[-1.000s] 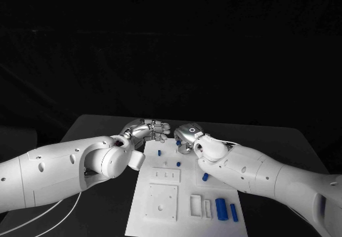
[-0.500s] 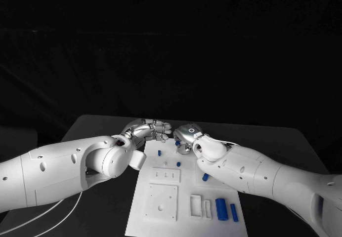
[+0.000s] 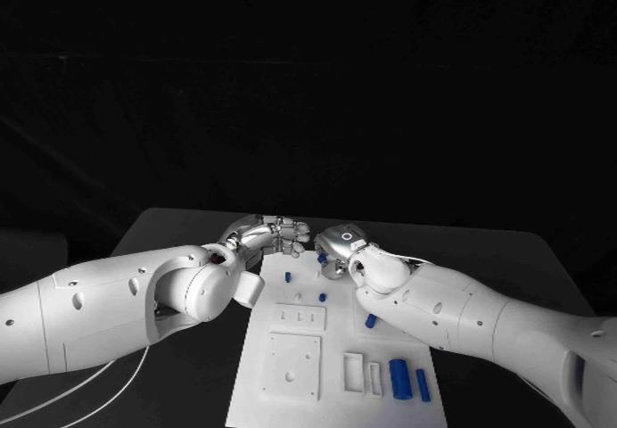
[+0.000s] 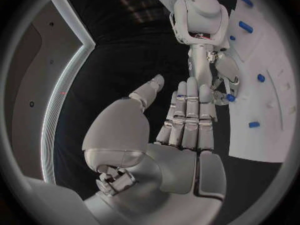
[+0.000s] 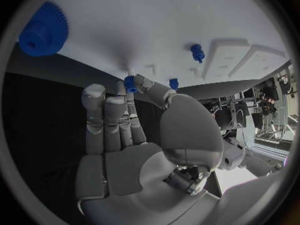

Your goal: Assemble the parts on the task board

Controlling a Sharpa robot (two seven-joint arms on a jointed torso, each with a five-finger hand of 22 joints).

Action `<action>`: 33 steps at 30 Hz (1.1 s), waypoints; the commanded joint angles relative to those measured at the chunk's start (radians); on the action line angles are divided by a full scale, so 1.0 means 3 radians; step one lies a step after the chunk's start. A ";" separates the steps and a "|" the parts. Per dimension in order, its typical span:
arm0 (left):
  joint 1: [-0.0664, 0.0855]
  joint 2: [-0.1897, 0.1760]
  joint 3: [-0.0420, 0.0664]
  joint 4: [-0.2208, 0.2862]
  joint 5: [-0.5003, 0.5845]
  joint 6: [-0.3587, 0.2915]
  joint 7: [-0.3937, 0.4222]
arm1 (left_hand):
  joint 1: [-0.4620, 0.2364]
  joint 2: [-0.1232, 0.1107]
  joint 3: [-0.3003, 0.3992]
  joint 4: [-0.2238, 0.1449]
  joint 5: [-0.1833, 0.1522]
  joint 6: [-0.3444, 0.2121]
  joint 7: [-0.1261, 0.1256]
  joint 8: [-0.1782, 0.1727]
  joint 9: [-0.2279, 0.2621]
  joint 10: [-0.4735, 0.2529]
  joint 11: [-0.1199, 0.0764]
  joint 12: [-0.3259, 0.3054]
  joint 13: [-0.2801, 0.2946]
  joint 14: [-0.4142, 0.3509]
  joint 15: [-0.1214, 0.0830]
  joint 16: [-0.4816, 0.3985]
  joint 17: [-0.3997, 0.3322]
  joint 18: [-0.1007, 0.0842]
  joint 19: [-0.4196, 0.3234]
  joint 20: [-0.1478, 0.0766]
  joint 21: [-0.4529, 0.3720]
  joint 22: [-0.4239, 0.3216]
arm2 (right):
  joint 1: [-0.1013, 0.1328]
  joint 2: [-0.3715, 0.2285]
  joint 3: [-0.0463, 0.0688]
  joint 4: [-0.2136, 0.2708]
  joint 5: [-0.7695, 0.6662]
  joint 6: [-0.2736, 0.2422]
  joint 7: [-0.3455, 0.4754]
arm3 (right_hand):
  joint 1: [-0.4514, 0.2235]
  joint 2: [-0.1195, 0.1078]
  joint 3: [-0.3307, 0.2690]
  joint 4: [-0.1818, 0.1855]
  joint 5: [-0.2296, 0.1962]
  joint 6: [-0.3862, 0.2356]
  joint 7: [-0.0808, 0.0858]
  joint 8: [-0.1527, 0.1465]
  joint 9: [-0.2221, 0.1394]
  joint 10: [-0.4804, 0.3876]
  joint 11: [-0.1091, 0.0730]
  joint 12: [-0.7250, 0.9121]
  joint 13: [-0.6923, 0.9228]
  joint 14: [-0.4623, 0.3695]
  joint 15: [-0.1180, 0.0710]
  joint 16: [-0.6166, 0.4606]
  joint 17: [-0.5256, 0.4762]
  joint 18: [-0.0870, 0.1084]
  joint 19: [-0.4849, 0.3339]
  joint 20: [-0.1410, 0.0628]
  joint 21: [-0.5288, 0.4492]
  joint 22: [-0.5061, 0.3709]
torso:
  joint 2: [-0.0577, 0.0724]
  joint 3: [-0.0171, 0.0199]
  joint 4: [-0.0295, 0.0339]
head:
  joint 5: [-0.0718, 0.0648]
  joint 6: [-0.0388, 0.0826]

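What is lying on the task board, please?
On the task board lie small blue parts: two cylinders near its front and a gear. The right arm covers part of its right side.

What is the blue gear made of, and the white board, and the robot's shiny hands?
The blue gear looks like matte plastic: even colour, no gleam. The task board seems white plastic too, smooth and dull. The left hand and right hand look like brushed metal, silver with soft highlights, though painted plastic is possible.
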 commanded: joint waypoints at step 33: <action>0.0025 0.0010 0.0003 0.0011 -0.0015 0.0026 0.0015 | -0.0037 0.0002 0.0017 -0.0030 0.0010 0.0016 -0.0003 -0.0016 0.0003 0.0023 0.0004 -0.0018 -0.0005 0.0017 0.0009 -0.0025 0.0008 0.0033 -0.0015 -0.0004 0.0025 0.0064 | -0.0009 0.0035 -0.0006 -0.0037 0.0048 -0.0011 -0.0056 | 0.0050 -0.0221 -0.0050 0.0152 -0.0007 -0.0218 0.0086 -0.0120 -0.0041 -0.0342 0.0114 -0.0021 -0.0108 -0.0033 0.0091 0.0039 -0.0075 0.0356 0.0013 0.0013 -0.0029 0.0028 | 0.0000 -0.0002 -0.0005 | 0.0023 0.0003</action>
